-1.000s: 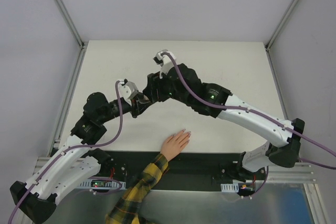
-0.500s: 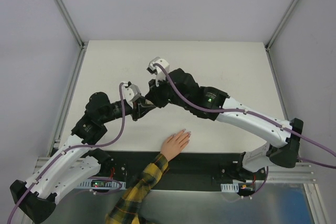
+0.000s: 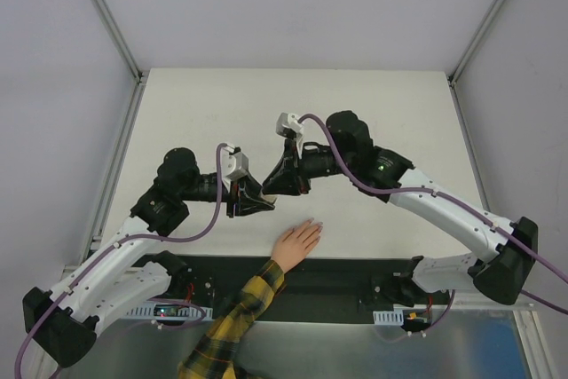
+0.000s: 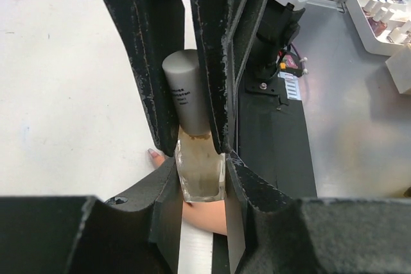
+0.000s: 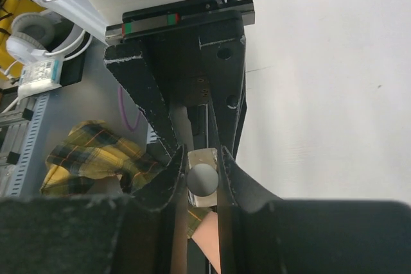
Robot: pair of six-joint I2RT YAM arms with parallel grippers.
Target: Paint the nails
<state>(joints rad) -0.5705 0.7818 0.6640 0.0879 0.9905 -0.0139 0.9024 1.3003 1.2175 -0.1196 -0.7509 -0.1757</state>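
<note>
1. Hand point(image 3: 297, 241) lies flat, palm down, at the table's point(image 3: 373, 113) near edge, about centre. The fingers point far and slightly right. A plaid sleeve point(image 3: 232, 321) trails off toward the near left.
2. The nails point(image 4: 153, 153) are tiny and pale. One shows in the left wrist view, just left of the bottle point(image 4: 200, 168) and below it. From overhead they are too small to tell apart.
3. Left gripper point(image 4: 200, 184): jaws clamped on the bottle's square glass body, held above the table just beyond the fingertips.
4. Right gripper point(image 5: 201, 172): jaws closed on the grey cap point(image 4: 185, 88), meeting the left gripper nose to nose. In the right wrist view the cap's round end sits between the fingers.
5. Step, as I judge it: unscrewing the cap to free the brush. No bare nail is coated yet, as far as can be seen.
6. Handling, judged:
   - The nails are hard, but they sit on a soft living hand that may shift. Nothing there to grip, only a light brush touch.
   - The bottle is small, light and smooth glass, so slippery and breakable. Hold the flat sides low.
   - Take the cap round its middle.
7. Risk: the bottle could twist in the grip, and polish could drip on skin.
</note>
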